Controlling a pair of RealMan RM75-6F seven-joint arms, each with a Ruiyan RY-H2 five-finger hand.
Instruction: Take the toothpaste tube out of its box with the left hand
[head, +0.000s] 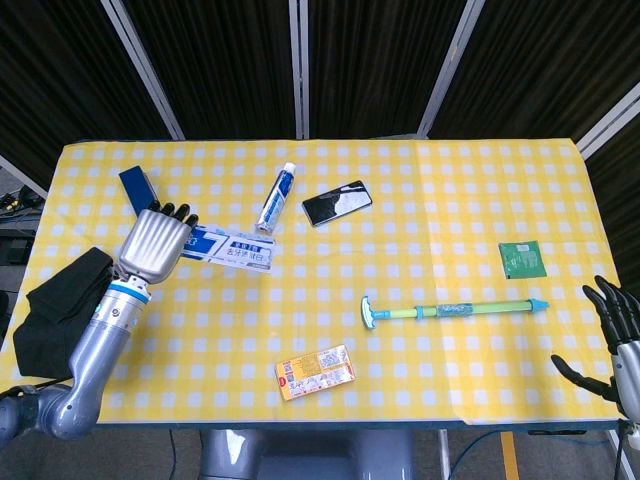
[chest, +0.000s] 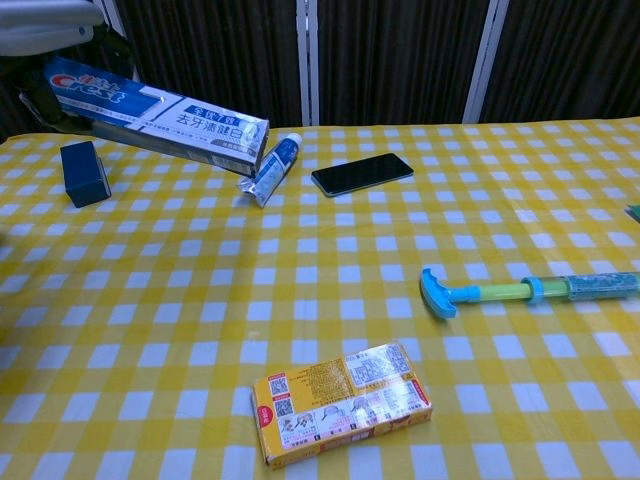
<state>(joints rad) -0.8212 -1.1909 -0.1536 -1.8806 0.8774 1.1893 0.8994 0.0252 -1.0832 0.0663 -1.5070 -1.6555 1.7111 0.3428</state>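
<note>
My left hand (head: 155, 245) holds the blue and white toothpaste box (head: 232, 250) above the table's left side, the box pointing right. In the chest view the box (chest: 160, 112) hangs tilted down to the right at the upper left, with a bit of the hand (chest: 50, 25) at the top left corner. The toothpaste tube (head: 277, 197) lies loose on the cloth left of the phone, cap toward the back; the chest view shows the tube (chest: 270, 170) just under the box's open end. My right hand (head: 615, 335) hovers open off the table's right front corner.
A black phone (head: 337, 203) lies right of the tube. A dark blue small box (head: 134, 187) stands at the back left. A toy water pump (head: 455, 309), a green card (head: 522, 259) and a yellow carton (head: 315, 372) lie on the yellow checked cloth (head: 420, 180). Black fabric (head: 55, 310) lies by the left edge.
</note>
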